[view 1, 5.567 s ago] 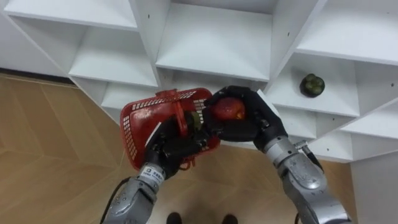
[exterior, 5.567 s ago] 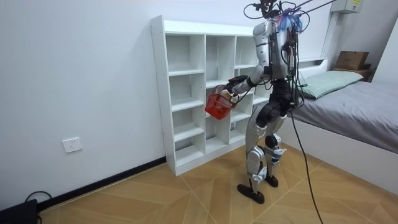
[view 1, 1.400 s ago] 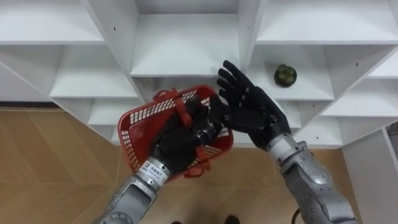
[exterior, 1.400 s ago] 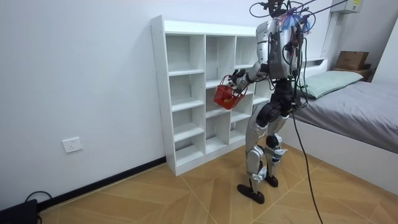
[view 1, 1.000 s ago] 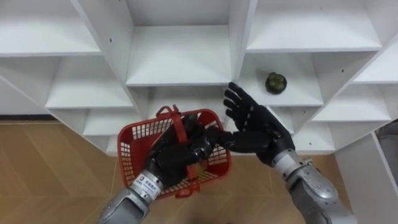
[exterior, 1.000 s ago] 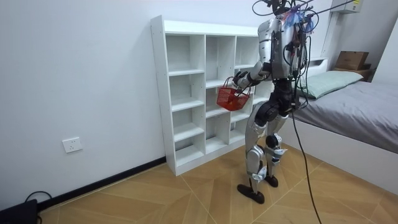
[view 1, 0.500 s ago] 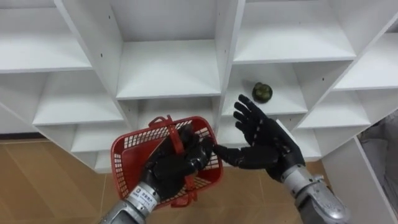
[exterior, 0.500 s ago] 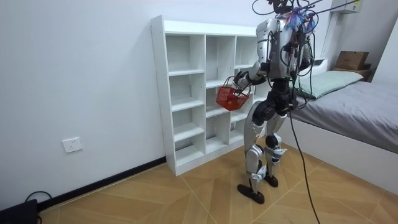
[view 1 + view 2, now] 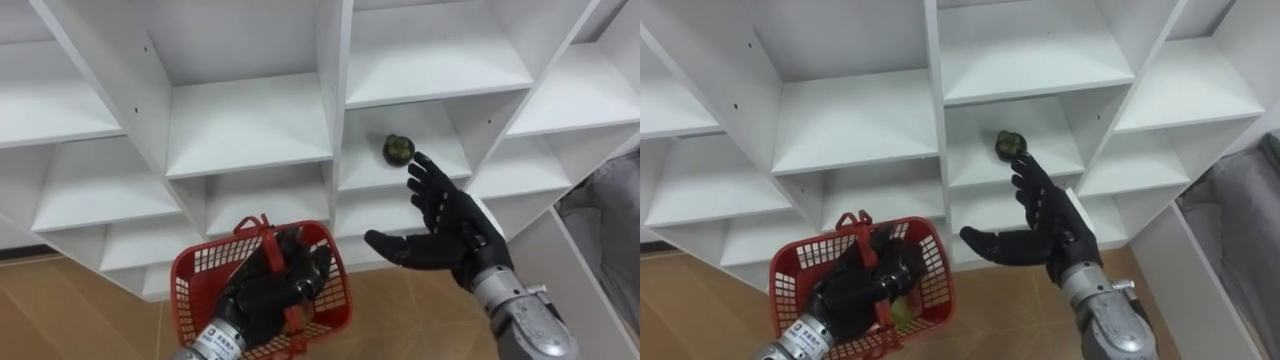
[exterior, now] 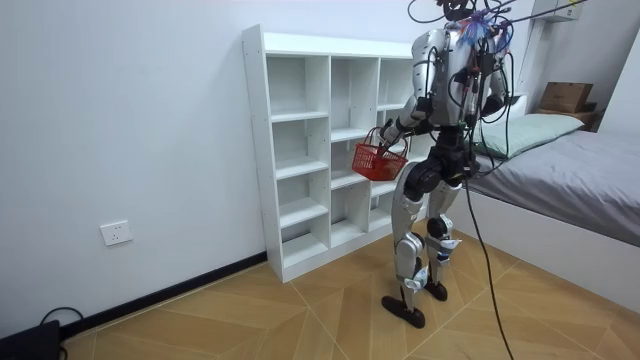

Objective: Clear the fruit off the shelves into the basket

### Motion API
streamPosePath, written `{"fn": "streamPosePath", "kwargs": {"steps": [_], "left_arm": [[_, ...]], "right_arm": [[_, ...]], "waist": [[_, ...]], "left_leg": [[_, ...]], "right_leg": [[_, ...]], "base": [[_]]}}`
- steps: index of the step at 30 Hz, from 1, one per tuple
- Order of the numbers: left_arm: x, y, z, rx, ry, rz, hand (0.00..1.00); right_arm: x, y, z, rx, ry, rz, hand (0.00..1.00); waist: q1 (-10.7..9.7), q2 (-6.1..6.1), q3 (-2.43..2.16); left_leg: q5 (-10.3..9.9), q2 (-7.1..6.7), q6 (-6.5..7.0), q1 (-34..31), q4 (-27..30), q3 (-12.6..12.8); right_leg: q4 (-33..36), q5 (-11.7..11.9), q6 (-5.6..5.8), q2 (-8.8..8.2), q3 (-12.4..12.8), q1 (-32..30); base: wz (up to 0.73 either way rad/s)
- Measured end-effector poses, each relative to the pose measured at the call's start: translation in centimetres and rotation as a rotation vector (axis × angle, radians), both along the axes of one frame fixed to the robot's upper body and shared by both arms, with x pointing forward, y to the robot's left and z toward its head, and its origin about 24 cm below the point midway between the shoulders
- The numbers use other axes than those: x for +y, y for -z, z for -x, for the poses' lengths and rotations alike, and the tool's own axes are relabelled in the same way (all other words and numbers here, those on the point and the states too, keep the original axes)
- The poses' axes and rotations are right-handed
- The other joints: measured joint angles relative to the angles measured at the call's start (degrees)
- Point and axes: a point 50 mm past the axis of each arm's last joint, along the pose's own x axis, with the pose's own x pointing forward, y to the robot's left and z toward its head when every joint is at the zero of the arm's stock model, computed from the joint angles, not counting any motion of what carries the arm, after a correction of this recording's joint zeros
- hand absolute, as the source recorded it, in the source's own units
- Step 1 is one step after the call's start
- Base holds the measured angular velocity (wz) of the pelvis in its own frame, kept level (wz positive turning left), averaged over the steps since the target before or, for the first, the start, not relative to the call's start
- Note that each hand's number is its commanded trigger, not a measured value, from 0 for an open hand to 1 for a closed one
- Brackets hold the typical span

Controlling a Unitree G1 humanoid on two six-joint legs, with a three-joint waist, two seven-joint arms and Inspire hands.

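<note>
A tall white wooden shelf unit (image 9: 250,120) of open square compartments stands in front of the robot. A small round dark green fruit (image 9: 399,150) sits alone on the board of one compartment of the shelf unit, one column to the right of the column the basket hangs before.

The robot's right hand (image 9: 455,235), black, is raised before the shelf unit just below and to the right of that fruit, not touching it. Its palm is turned inward, its fingers (image 9: 425,175) are straight and spread, reaching up toward the compartment's front edge, and its thumb points left. It holds nothing.

The robot's left hand (image 9: 262,290) is lower, in front of the shelf unit's lower rows. Its fingers are curled round the upright red handle (image 9: 268,232) of a red plastic mesh basket (image 9: 190,285), which hangs level from that grip. A bit of yellow-green shows inside the basket beside the hand; what it is cannot be told.

In the room view the robot stands upright on a wooden floor (image 10: 300,300), close against the right-hand end of the shelf unit, the basket held at about the unit's middle row. A bed with grey bedding (image 10: 570,170) lies beyond the shelf unit at the room view's right.
</note>
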Motion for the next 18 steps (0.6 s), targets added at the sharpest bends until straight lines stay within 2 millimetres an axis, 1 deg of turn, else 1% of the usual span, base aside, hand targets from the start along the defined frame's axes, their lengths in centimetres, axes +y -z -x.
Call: {"fn": "streamPosePath", "kwargs": {"steps": [4,8,11,13,16,18], "left_arm": [[0.0,0.0,0.0,-0.002,0.001,0.000,1.00],[0.0,-0.1,-0.2,-0.004,-0.001,0.000,1.00],[0.2,0.2,-0.3,0.005,-0.006,-0.007,1.00],[0.3,0.4,-0.2,0.013,-0.009,-0.012,1.00],[0.5,0.5,-0.2,0.021,-0.011,-0.017,1.00],[0.5,0.6,-0.2,0.021,-0.011,-0.018,1.00]], "right_arm": [[-0.2,0.2,0.0,0.004,0.028,0.041,0.00],[-0.4,0.1,-0.7,-0.004,0.048,0.087,0.00],[-0.7,-0.1,-1.7,-0.021,0.069,0.139,0.00],[-1.3,-0.5,-2.6,-0.037,0.105,0.178,0.00],[-1.7,-0.8,-3.1,-0.054,0.147,0.203,0.00],[-2.0,-0.7,-3.2,-0.046,0.156,0.213,0.00]], "waist": [[0.1,-0.55,0.33],[0.1,-0.69,0.31],[0.2,-0.70,0.31],[0.2,-0.69,0.31],[0.2,-0.68,0.31],[0.2,-0.67,0.31]], "left_leg": [[0.0,-0.06,-0.01,-0.2,-0.3,0.0],[0.0,-0.09,0.00,-1.0,-0.3,0.1],[0.0,-0.08,0.00,-1.0,-0.3,0.3],[0.0,-0.08,0.00,-1.2,0.1,0.3],[0.0,0.01,0.00,-1.4,0.4,0.3],[0.0,0.07,0.00,-1.5,0.4,0.2]], "right_leg": [[-0.2,-0.1,0.03,0.01,0.1,-0.3],[-0.2,0.0,0.05,-0.04,-0.2,-1.0],[-0.1,0.0,0.05,-0.04,-0.1,-1.0],[-0.2,0.0,0.07,-0.10,-0.2,-1.0],[-0.3,-0.1,0.06,-0.12,-0.4,-0.9],[-0.8,-0.1,0.04,-0.12,-0.7,-0.8]], "base": [[0.00],[0.00],[0.00],[0.00],[0.02],[0.07]]}}
